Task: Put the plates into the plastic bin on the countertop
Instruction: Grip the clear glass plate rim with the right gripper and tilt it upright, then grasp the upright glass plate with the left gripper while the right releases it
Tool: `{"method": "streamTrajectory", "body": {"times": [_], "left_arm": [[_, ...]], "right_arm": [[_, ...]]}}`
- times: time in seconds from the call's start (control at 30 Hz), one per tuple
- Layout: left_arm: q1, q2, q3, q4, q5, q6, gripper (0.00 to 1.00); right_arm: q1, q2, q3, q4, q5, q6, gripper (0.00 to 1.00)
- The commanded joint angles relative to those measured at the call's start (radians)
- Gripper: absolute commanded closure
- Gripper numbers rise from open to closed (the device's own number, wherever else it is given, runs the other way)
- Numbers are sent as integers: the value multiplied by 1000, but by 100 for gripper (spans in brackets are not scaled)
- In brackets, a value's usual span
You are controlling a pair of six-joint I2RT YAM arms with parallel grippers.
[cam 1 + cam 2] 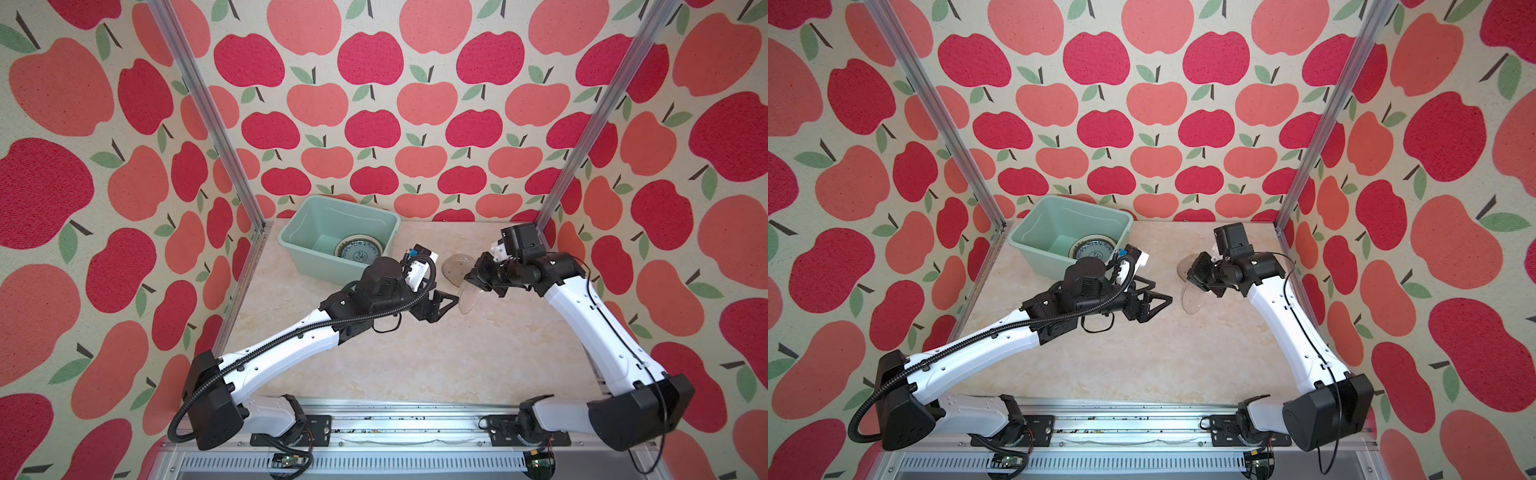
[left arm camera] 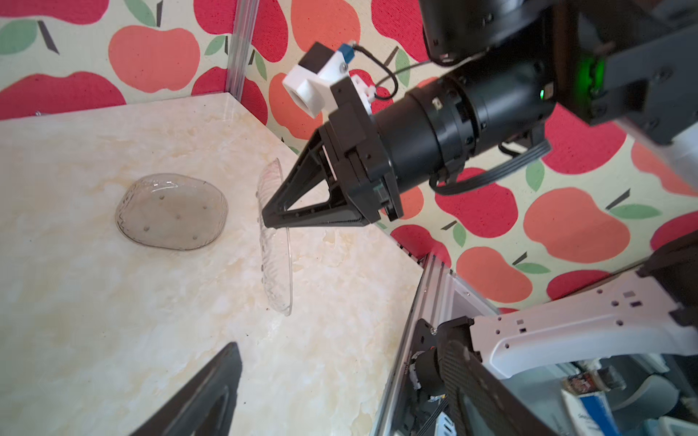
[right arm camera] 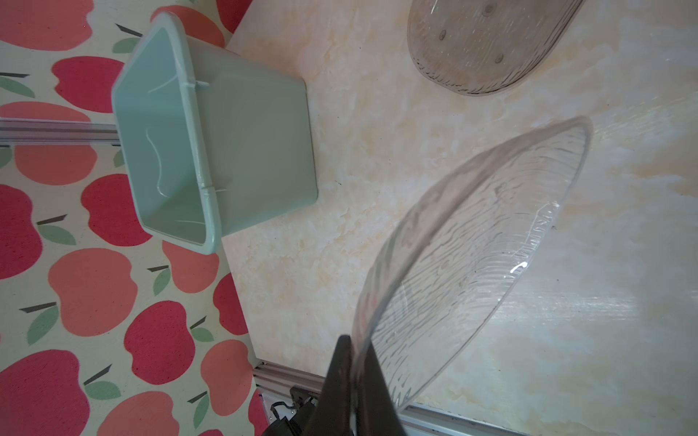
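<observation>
Closest to the lens, in the right wrist view: right pincer [image 3: 353, 341] clamped tight on the rim of the clear ribbed glass plate [image 3: 472, 264]. We note the plate stands on edge, near vertical. In both top views it is out to the right of the plastic bin [image 1: 307, 216] and nearer the robot's base than the bin. Whether its lower rim touches the desk [image 1: 415, 353] we cannot tell.

Smoky glass plate [image 1: 457, 264] lies flat on the desk, also right of the bin, about level with its near wall and apart from it.

Teal patterned plate [image 1: 358, 249] lies inside the bin, low down at its right end; anything beneath it is hidden from us.

Left pincer [image 1: 1163, 291] hovers off the bin's near right corner, between bin and held plate. Its jaws are spread wide and we see nothing in them.

The bin itself stands upright on the desk.
</observation>
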Motion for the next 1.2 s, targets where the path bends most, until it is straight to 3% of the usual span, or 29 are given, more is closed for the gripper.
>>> {"method": "streamTrajectory", "body": {"times": [0.0, 0.07, 0.2, 0.43, 0.6, 0.87, 1.17], "left_arm": [[-71, -41, -8, 10, -103, 287, 14], [-115, -56, -71, 106, -190, 334, 14], [-159, -56, -142, 255, -335, 309, 15], [-204, 47, -150, 429, -492, 284, 19], [-200, 114, -110, 465, -568, 282, 35], [-195, 176, -42, 467, -648, 304, 50], [-187, 207, 34, 402, -668, 303, 81]], "right_arm": [[-9, -46, 31, 41, -42, 93, 100], [-15, -65, 42, 65, -57, 126, 100], [-25, -94, 61, 91, -75, 176, 100], [-43, -143, 46, 161, -139, 269, 100], [-56, -181, 40, 158, -157, 284, 100], [-72, -238, -2, 171, -181, 305, 100], [-102, -262, -73, 207, -213, 319, 100]]}}
